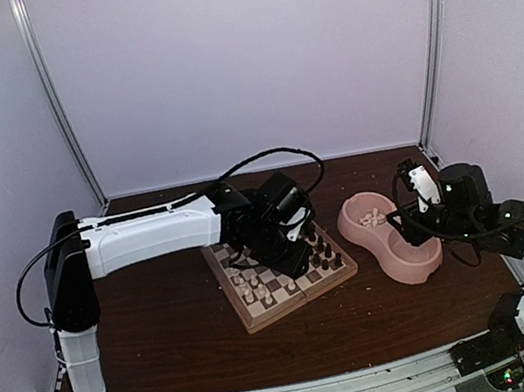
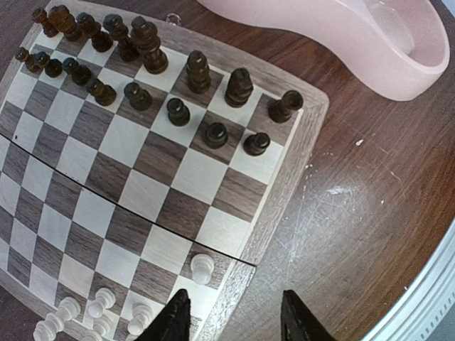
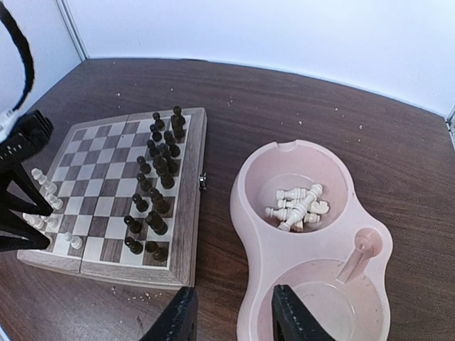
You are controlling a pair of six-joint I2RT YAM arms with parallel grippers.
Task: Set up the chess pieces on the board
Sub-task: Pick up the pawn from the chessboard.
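Note:
The board (image 1: pixel 283 306) lies mid-table, with dark pieces (image 2: pixel 178 78) standing in two rows along one side. Several cream chess pieces (image 2: pixel 99 307) stand at the opposite side, and one pawn (image 2: pixel 202 268) stands alone on a dark square near the corner. My left gripper (image 2: pixel 234 321) hangs open over that corner's edge, nothing between its fingers. More cream pieces (image 3: pixel 295 206) lie in a heap in the far cup of the pink double bowl (image 3: pixel 256 234). My right gripper (image 3: pixel 231 320) stands open above the bowl's near rim, holding nothing.
The bowl's near cup (image 3: pixel 334 305) holds only a pink moulded stub. A black cable (image 1: pixel 276 158) loops over the left arm behind the board. Bare dark tabletop (image 1: pixel 163 325) lies left of the board. Purple walls enclose the table.

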